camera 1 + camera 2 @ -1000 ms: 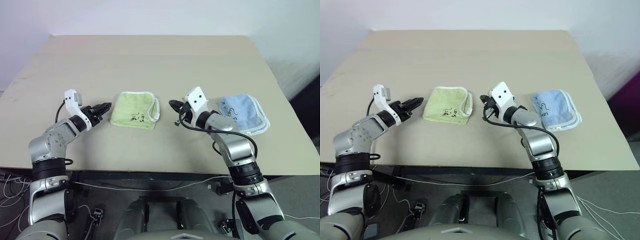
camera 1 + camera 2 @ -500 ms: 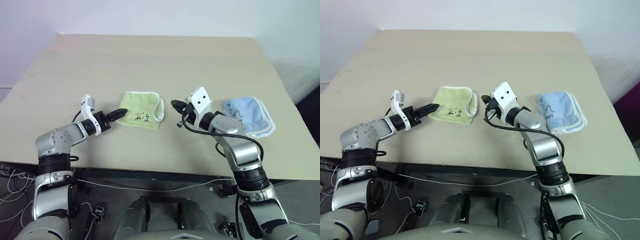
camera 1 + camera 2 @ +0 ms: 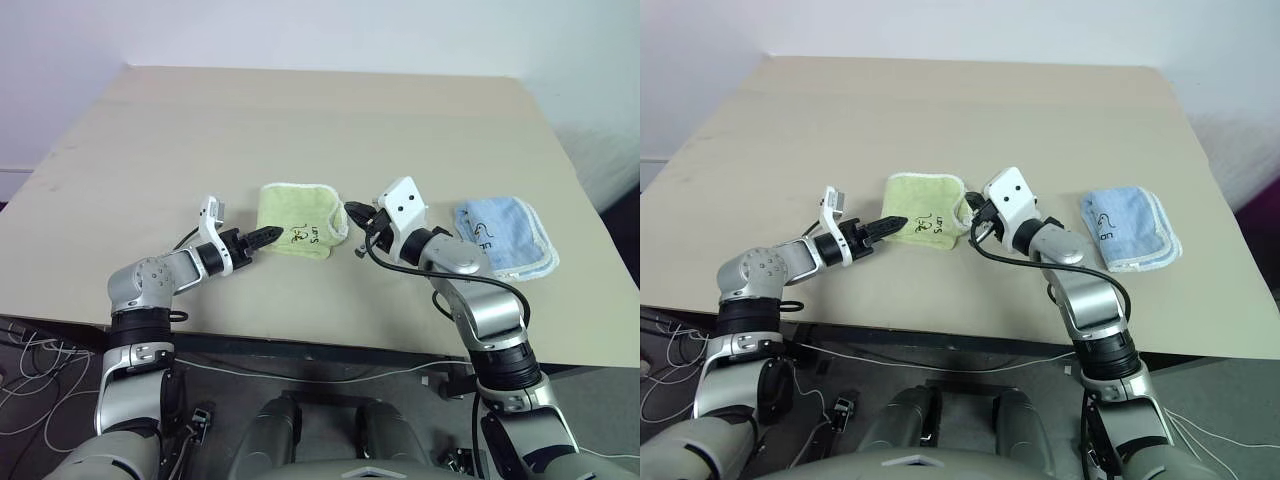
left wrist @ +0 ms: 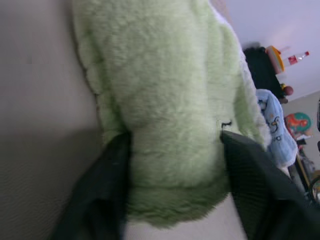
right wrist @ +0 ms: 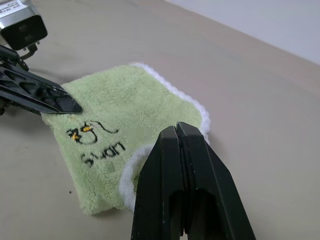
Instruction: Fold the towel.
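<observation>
The light yellow-green towel (image 3: pixel 298 213) lies folded on the table, white edging on its right side and dark lettering on top. My left gripper (image 3: pixel 268 236) reaches in from the left to the towel's near left corner. In the left wrist view the towel (image 4: pixel 165 75) fills the gap between the two black fingers (image 4: pixel 107 180), which press on it from both sides. My right gripper (image 3: pixel 350 210) hovers at the towel's right edge. Its fingers (image 5: pixel 170 165) are shut together with nothing between them, just above the white edging.
A light blue folded towel (image 3: pixel 505 235) lies on the table (image 3: pixel 300 120) to the right, beyond my right forearm. The tan tabletop stretches far back behind both towels, and its front edge runs close under both arms.
My left gripper has moved right from beside the towel onto its near left corner, opened wide on the way, and is closing around the cloth. The right gripper has stayed put.
</observation>
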